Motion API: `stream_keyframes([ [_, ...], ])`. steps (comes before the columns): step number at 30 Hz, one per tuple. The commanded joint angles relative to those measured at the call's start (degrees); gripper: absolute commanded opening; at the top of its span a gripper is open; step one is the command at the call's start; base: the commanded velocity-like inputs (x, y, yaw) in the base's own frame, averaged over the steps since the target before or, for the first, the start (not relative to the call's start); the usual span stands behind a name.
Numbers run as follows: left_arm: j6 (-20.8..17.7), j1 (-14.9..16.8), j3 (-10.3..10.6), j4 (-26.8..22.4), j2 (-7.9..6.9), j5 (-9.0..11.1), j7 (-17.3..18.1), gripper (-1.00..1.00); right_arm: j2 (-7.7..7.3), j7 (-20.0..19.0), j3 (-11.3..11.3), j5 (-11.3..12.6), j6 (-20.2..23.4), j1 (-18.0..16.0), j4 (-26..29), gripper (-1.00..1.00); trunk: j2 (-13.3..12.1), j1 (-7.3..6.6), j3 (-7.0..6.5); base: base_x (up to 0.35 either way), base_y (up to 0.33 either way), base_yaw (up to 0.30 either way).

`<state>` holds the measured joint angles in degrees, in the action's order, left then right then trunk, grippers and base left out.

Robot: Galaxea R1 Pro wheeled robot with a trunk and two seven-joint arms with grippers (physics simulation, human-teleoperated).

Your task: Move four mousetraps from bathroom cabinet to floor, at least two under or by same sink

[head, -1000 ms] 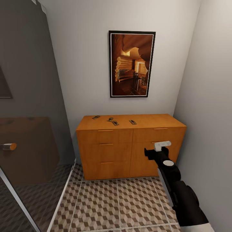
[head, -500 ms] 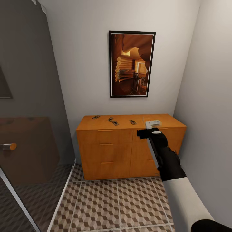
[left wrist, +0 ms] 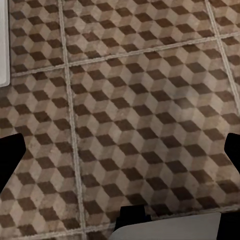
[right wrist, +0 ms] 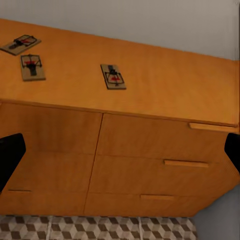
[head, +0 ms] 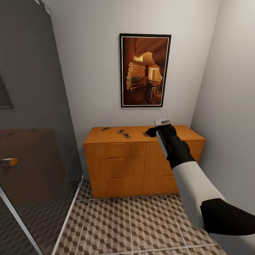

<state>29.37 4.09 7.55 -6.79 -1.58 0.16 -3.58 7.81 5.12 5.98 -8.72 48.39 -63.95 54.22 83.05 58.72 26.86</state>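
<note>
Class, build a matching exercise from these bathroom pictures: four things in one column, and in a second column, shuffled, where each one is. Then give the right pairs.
Things:
1. mousetraps
2. framed picture
3. right gripper
4. cube-pattern tiles

Places:
A. hanging on the wall above the cabinet
B. covering the floor in front of the cabinet
C. lying on the cabinet's top
D. raised at the cabinet's top, near the rightmost trap

Pairs: 1-C, 2-A, 3-D, 4-B

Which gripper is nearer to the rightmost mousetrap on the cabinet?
Right. The right gripper hovers just beside the rightmost mousetrap over the cabinet top. The left gripper hangs over the bathroom floor, away from it.
</note>
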Motion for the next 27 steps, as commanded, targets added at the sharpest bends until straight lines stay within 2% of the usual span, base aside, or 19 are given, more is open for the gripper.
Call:
stream_keyframes([
  [1,0.2,0.0,0.5,0.0,-0.02,0.0,-0.4,1.0,0.0,0.0,0.1,-0.2,0.3,-0.4,0.0,1.0,0.0,0.0,0.07,0.076,0.0,0.0],
  [9,0.1,0.0,0.5,0.1,0.06,0.0,-0.4,1.0,0.01,-1.9,0.0,-0.2,0.3,-1.7,-0.3,1.0,0.0,0.0,0.07,0.164,0.0,0.0],
  [14,0.1,0.0,0.5,0.2,0.08,0.0,-0.4,1.0,-0.05,-3.9,0.0,-0.2,0.2,-1.8,-0.3,1.0,0.0,0.0,0.07,0.295,0.0,0.0],
  [20,0.1,0.0,0.5,0.5,0.09,0.0,-0.4,1.0,-0.28,-8.0,-0.1,-0.2,0.1,-1.9,-0.3,1.0,0.0,0.0,0.07,0.324,0.0,0.0],
  [27,0.1,0.0,0.5,1.0,0.09,0.0,-0.4,1.0,-0.34,-8.8,0.0,-0.2,0.0,-1.9,-0.3,1.0,0.0,0.0,0.07,0.286,0.0,0.0],
])
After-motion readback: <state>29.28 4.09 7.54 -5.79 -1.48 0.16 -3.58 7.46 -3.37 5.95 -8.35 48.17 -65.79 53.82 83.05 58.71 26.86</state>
